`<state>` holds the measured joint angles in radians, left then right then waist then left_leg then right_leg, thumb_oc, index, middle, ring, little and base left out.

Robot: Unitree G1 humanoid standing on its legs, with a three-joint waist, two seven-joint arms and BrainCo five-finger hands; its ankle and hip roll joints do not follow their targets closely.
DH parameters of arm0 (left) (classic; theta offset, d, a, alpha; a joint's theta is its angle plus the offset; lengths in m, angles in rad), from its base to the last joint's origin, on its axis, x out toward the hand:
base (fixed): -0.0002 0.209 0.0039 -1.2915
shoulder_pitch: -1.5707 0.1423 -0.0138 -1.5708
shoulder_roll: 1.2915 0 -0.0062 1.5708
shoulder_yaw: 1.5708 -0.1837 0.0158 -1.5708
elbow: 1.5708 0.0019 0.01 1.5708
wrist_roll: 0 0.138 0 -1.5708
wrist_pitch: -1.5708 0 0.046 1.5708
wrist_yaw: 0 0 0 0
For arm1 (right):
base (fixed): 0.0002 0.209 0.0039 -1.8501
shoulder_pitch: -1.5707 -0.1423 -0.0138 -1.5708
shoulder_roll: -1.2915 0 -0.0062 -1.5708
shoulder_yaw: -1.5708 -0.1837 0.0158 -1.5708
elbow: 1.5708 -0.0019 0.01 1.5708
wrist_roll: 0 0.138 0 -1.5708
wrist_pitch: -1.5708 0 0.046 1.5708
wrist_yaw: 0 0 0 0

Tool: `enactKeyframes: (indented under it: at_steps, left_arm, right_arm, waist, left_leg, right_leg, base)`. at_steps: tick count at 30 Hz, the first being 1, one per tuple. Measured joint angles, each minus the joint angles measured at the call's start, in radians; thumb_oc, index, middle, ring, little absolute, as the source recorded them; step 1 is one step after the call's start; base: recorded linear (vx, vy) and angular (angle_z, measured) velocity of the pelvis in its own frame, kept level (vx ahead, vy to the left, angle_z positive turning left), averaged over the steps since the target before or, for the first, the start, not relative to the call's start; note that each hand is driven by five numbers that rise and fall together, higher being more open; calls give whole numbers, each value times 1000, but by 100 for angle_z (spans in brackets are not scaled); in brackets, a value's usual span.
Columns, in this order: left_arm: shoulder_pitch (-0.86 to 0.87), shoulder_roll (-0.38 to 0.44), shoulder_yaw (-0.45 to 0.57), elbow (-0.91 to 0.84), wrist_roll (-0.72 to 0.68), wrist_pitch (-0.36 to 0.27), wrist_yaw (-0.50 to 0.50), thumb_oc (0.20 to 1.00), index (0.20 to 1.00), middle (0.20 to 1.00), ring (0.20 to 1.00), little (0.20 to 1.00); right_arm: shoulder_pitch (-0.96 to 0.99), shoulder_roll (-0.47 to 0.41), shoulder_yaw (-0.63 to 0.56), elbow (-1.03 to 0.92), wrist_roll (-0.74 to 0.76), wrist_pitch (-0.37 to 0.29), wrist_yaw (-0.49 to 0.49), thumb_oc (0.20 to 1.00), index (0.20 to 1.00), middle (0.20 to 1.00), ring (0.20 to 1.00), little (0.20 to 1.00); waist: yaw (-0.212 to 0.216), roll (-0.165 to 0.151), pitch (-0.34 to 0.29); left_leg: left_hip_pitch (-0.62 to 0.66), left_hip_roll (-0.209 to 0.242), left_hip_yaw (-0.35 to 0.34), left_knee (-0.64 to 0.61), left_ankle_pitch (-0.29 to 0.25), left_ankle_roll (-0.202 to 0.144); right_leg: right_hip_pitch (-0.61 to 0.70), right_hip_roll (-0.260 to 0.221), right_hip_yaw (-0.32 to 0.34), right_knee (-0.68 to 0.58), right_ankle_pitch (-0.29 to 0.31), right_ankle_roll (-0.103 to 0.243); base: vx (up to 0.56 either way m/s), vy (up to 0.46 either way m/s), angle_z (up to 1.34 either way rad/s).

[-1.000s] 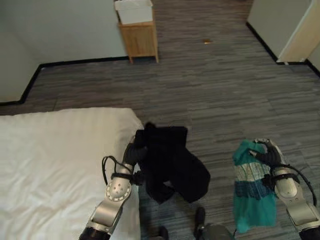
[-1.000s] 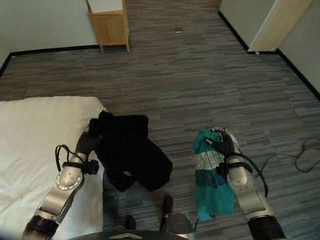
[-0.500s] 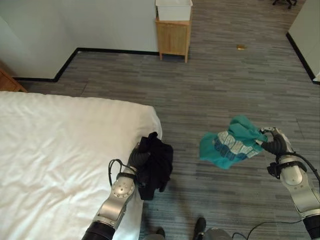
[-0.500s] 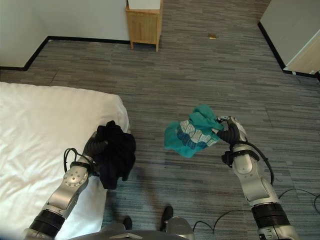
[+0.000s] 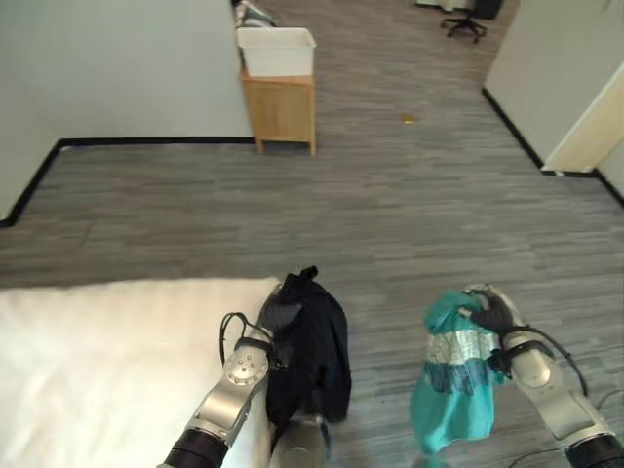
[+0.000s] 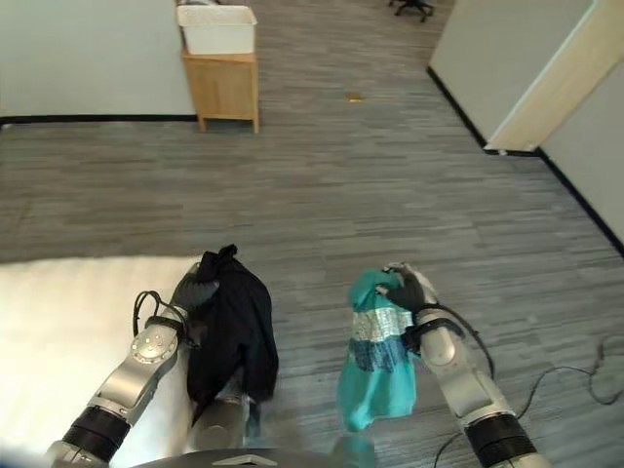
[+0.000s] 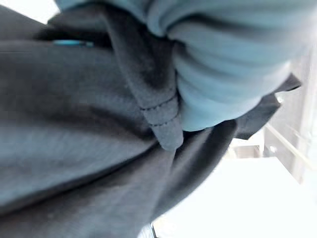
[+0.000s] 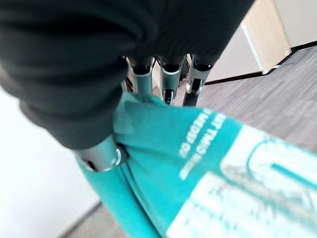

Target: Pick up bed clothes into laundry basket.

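A black garment (image 5: 310, 356) hangs from my left hand (image 5: 277, 316), whose fingers are curled into its top at the bed's corner; the dark cloth (image 7: 74, 148) drapes close over that wrist's camera. A teal garment with white and dark blue bands (image 5: 453, 380) hangs from my right hand (image 5: 492, 314) over the floor to the right. In the right wrist view my fingers (image 8: 171, 79) curl round the teal cloth (image 8: 198, 168). A white basket (image 5: 277, 51) stands on a small wooden cabinet (image 5: 282, 109) against the far wall.
The white bed (image 5: 107, 370) fills the lower left. Grey striped floor (image 5: 390, 205) stretches between me and the cabinet. A cream door (image 5: 593, 127) stands at the right wall. A small brown scrap (image 5: 408, 119) lies on the far floor, and an office chair base (image 5: 464, 21) beyond it.
The camera has turned. The teal garment, swung out sideways half a second ago, now hangs straight down from my right hand. The black garment still hangs from my left hand.
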<state>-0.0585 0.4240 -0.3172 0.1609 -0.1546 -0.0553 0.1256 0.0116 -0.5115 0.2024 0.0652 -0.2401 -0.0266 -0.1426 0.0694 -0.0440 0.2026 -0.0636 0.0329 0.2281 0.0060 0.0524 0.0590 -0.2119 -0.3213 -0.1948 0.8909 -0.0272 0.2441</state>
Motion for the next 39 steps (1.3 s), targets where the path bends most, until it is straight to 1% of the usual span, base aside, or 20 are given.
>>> enactKeyframes:
  at_steps: [5, 7, 8, 11, 13, 15, 17, 18, 21, 22, 23, 24, 25, 26, 28, 29, 32, 37, 38, 39]
  left_arm:
    - [-26, 11, 1, -30, 0, -2, -2, 200, 200, 200, 200, 200]
    - [-21, 15, 5, -22, 0, 0, -4, 200, 200, 200, 200, 200]
    - [-16, 10, 9, -7, 0, 3, -12, 200, 200, 200, 200, 200]
    - [-11, -13, 8, 13, 1, 1, -18, 200, 200, 200, 200, 200]
    - [-11, -37, -2, 13, 5, 1, -25, 200, 200, 200, 200, 200]
    - [3, -69, -11, 12, 10, 2, -32, 200, 200, 200, 200, 200]
    - [25, -88, -13, -1, 10, 1, -39, 200, 200, 200, 200, 200]
    - [15, -86, -8, -14, 10, -1, -45, 200, 200, 200, 200, 200]
    - [-1, -77, -8, -14, 10, -2, -47, 200, 200, 200, 200, 200]
    - [-1, -77, -12, -14, 8, -2, -47, 200, 200, 200, 200, 200]
    - [-12, -66, -12, -15, 1, -3, -51, 200, 200, 200, 200, 200]
    - [-30, -69, -11, -9, 1, -1, -51, 200, 200, 200, 200, 200]
    - [-43, -64, -19, -33, 0, -7, -42, 200, 200, 200, 200, 200]
    - [-42, -49, -30, -27, -2, -9, -38, 200, 200, 200, 200, 200]
    - [-27, -42, -30, -20, -3, -6, -45, 200, 200, 200, 200, 200]
    - [-26, -50, -31, -12, -2, -6, -44, 200, 200, 200, 200, 200]
    - [-28, -69, -25, 30, -14, -7, -41, 200, 200, 200, 200, 200]
    - [-8, -68, -31, 29, -38, 1, -38, 200, 200, 200, 200, 200]
    - [3, -62, -32, 27, -38, 2, -37, 200, 200, 200, 200, 200]
    - [4, -38, -30, 28, -39, 6, -32, 200, 200, 200, 200, 200]
  right_arm:
    - [-9, -1, -36, -20, 0, -5, 0, 200, 200, 200, 200, 200]
    - [-23, -1, -47, -16, 1, -5, 0, 200, 200, 200, 200, 200]
    - [-31, -1, -80, -11, 1, -7, 0, 200, 200, 200, 200, 200]
    - [-26, -3, -99, -8, 1, -6, 0, 200, 200, 200, 200, 200]
    - [-9, -4, -102, -8, 0, -6, 1, 200, 200, 200, 200, 200]
    - [13, -11, -103, -4, 0, -5, 2, 200, 200, 200, 200, 200]
    - [14, -23, -106, -4, 0, -4, 9, 200, 200, 200, 200, 200]
    - [-6, -40, -107, -10, 0, -4, 19, 200, 200, 200, 200, 200]
    - [-11, -50, -117, -10, 0, -2, 20, 200, 200, 200, 200, 200]
    - [-13, -59, -115, -7, 0, -2, 20, 200, 200, 200, 200, 200]
    - [-19, -48, -117, 17, 1, -12, 17, 200, 200, 200, 200, 200]
    - [-27, -37, -118, 53, 2, -13, 18, 200, 200, 200, 200, 200]
    - [-29, -29, -116, 63, 2, -2, 21, 200, 200, 200, 200, 200]
    - [-33, -9, -106, 73, 4, 0, 18, 200, 200, 200, 200, 200]
    - [-60, -23, -61, 65, 4, -7, 21, 200, 200, 200, 200, 200]
    - [-86, -45, -57, 68, 5, -15, 21, 200, 200, 200, 200, 200]
    - [-89, -73, -35, 76, 4, -13, 19, 200, 200, 200, 200, 200]
    - [-70, -68, -29, 69, 3, -8, 21, 200, 200, 200, 200, 200]
    - [-61, -59, -27, 60, 2, -9, 21, 200, 200, 200, 200, 200]
    - [-51, -41, -3, 56, 1, -9, 21, 200, 200, 200, 200, 200]
  waist:
    - [-50, 3, 9]
    - [-48, -2, 9]
    - [-52, -1, 9]
    - [-97, 3, 9]
    - [-117, -4, 6]
    - [-122, 18, -8]
    - [-122, 61, -31]
    - [-116, 51, -24]
    - [-121, 17, -4]
    - [-121, 21, -1]
    - [-114, 1, 11]
    - [-93, -17, 26]
    - [-44, -64, 48]
    - [-6, -81, 47]
    - [12, -74, 50]
    - [17, -15, 60]
    - [29, 55, 49]
    - [101, 39, 43]
    - [115, 37, 32]
    - [124, -9, 15]
  left_leg:
    - [78, -51, -98, -94, -6, -13]
    - [106, -71, -124, -96, -46, -12]
    - [159, -89, -129, -96, -83, -6]
    - [225, -90, -166, -95, -133, 2]
    - [299, -78, -200, -97, -199, -34]
    - [368, -39, -213, -97, -240, -75]
    - [368, 4, -189, -78, -238, -82]
    - [324, 19, -144, -12, -254, -126]
    - [309, 26, -126, -50, -255, -131]
    - [284, 54, -125, 9, -184, -144]
    - [200, 63, -126, 242, -245, -213]
    - [60, 86, -139, 548, -241, -232]
    - [-137, 84, -187, 870, -78, -228]
    - [-212, 107, -167, 835, -126, -210]
    - [-200, 137, -83, 439, -131, -175]
    - [-201, 168, -77, 206, -74, -175]
    - [-210, 195, -63, -97, -5, -195]
    - [-158, 156, -52, -86, 15, -154]
    - [-136, 149, -53, -83, 68, -128]
    - [-123, 107, -22, -64, 153, -77]
  right_leg:
    - [-40, 103, -138, -531, -36, -83]
    - [-49, 151, -137, -683, -9, -108]
    - [-24, 182, -146, -905, 85, -109]
    - [-29, 176, -147, -995, 185, -104]
    - [-2, 171, -144, -990, 194, -109]
    - [48, 198, -145, -974, 298, -179]
    - [62, 244, -159, -969, 277, -236]
    - [79, 254, -138, -967, 261, -286]
    - [128, 256, -125, -967, 249, -302]
    - [173, 284, -135, -962, 211, -291]
    - [209, 297, -134, -958, 122, -273]
    - [228, 302, -145, -954, 97, -275]
    - [231, 274, -138, -947, 84, -279]
    - [246, 268, -120, -952, 57, -276]
    - [263, 270, -98, -965, 54, -264]
    - [293, 304, -100, -969, 57, -263]
    - [360, 344, -71, -988, 14, -245]
    - [494, 278, 31, -956, -95, -156]
    - [505, 262, 54, -931, -129, -130]
    - [485, 208, 68, -849, -158, -92]
  base:
    - [393, -61, 85]
    - [530, -78, 44]
    - [492, -71, 28]
    - [527, -119, 48]
    - [583, -114, 54]
    - [217, -26, 31]
    - [1, 0, -3]
    - [0, 0, 0]
    - [181, -104, 7]
    - [392, -294, 14]
    - [385, -282, 16]
    - [544, -130, -12]
    - [874, 181, -45]
    - [1096, 271, -69]
    - [547, 207, -54]
    - [431, 136, -41]
    - [526, 155, -32]
    - [528, 224, -58]
    - [381, 224, -108]
    - [386, 247, -83]
